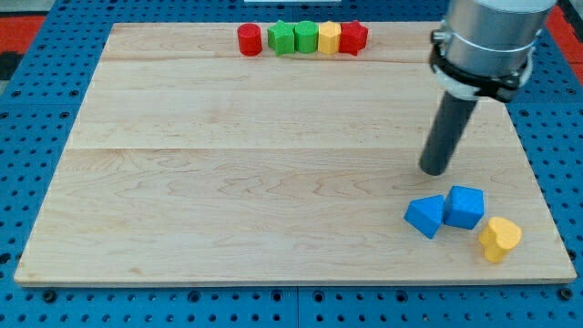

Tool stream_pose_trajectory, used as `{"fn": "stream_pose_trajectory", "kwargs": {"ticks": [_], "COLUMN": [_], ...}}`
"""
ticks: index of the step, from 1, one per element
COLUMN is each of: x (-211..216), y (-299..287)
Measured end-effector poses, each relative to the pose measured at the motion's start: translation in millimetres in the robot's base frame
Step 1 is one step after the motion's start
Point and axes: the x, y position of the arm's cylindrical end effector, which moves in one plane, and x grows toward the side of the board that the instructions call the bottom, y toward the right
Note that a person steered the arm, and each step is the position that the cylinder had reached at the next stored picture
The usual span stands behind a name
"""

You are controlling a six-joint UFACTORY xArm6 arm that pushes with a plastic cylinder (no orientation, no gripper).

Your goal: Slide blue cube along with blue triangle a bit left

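Wooden board (273, 182) | blue pegboard (36, 100) around | my tip (435, 169) above blue cube (465, 207)

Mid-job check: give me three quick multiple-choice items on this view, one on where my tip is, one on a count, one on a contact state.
1. My tip is where relative to the blue wooden cube?
A. toward the view's top
B. toward the view's bottom
C. far left

2. Blocks in the top row?
A. three
B. five
C. seven

3. The blue cube and blue wooden triangle are:
A. side by side
B. stacked
C. far apart

Key: 1 A, tip sits above, apart from it. 2 B, five counted. 3 A, they adjoin.
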Motion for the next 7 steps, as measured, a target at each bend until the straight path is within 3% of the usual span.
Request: {"fn": "stream_pose_trajectory", "kwargs": {"ticks": [1, 3, 7], "x": [5.9, 72.2, 52.5], "y": [67.7, 82.9, -90.9]}}
